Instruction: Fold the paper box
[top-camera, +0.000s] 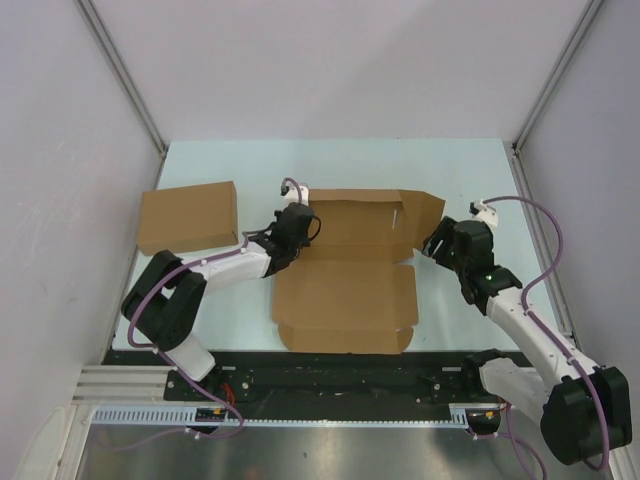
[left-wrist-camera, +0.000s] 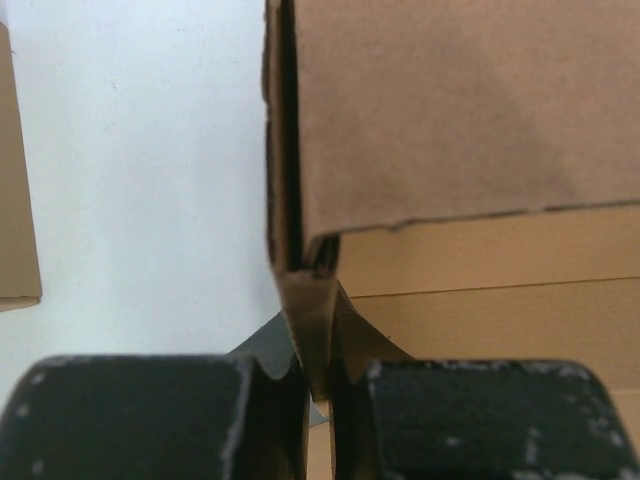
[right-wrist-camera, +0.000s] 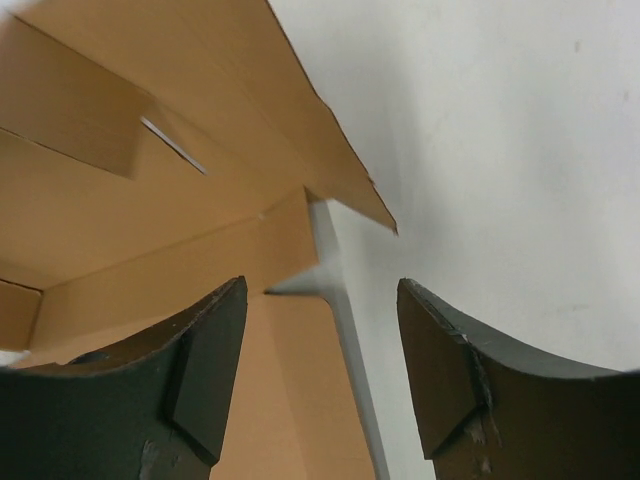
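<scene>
The paper box (top-camera: 345, 295) lies half formed in the middle of the table, its lid panel flat toward me and its back and side walls raised. My left gripper (top-camera: 292, 228) is at the box's back left corner. In the left wrist view this gripper (left-wrist-camera: 320, 378) is shut on a thin upright cardboard flap of the box (left-wrist-camera: 470, 110). My right gripper (top-camera: 436, 246) hovers at the box's right side flap. In the right wrist view this gripper (right-wrist-camera: 320, 335) is open, nothing between its fingers, with the box's right edge (right-wrist-camera: 120, 220) under the left finger.
A second plain brown cardboard box (top-camera: 188, 217) stands at the table's left, close behind my left arm, and its edge (left-wrist-camera: 15, 200) shows in the left wrist view. The pale table (top-camera: 460, 170) is bordered by white walls on three sides.
</scene>
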